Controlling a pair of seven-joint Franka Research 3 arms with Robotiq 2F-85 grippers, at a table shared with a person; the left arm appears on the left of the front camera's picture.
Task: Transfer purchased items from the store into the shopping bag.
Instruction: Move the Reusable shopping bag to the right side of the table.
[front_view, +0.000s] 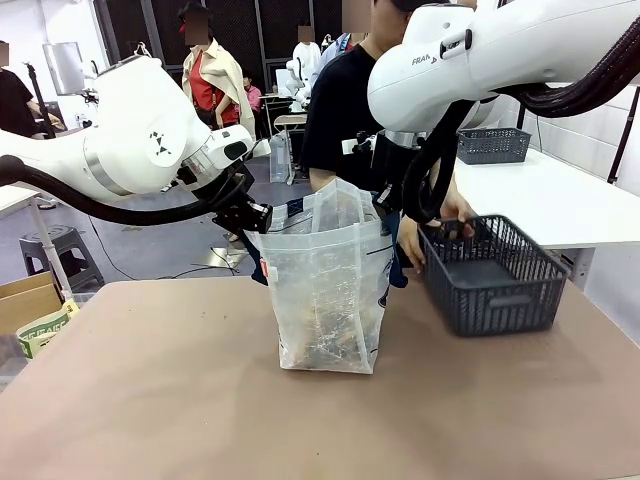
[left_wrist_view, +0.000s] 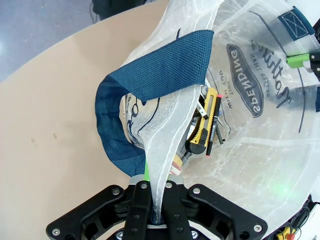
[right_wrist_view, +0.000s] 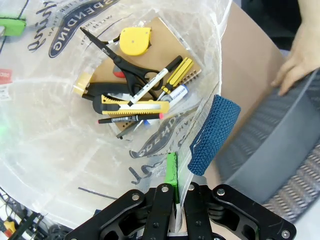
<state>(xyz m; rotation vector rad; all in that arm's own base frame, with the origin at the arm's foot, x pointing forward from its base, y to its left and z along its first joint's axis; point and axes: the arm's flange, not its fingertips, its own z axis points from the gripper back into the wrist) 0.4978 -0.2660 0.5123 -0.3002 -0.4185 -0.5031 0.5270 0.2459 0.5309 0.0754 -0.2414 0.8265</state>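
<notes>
— Where's the shopping bag (front_view: 330, 290)?
— Upright on the table (front_view: 150, 400), its mouth held wide. The left gripper (left_wrist_view: 156, 187) is pinched tight on the bag's left rim. The right gripper (right_wrist_view: 175, 189) is clamped on its right rim.
— Inside?
— Scissors (right_wrist_view: 127, 65) and a yellow tape measure (right_wrist_view: 135, 41). Just right of the bag is a grey basket (front_view: 495, 280), with a person's hand (right_wrist_view: 299, 55) on its edge.

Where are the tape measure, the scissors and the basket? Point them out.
yellow tape measure (right_wrist_view: 135, 41), right wrist view, middle of its case.
black scissors (right_wrist_view: 112, 54), right wrist view, on the blades.
dark grey basket (front_view: 470, 300), front view, near wall.
</notes>
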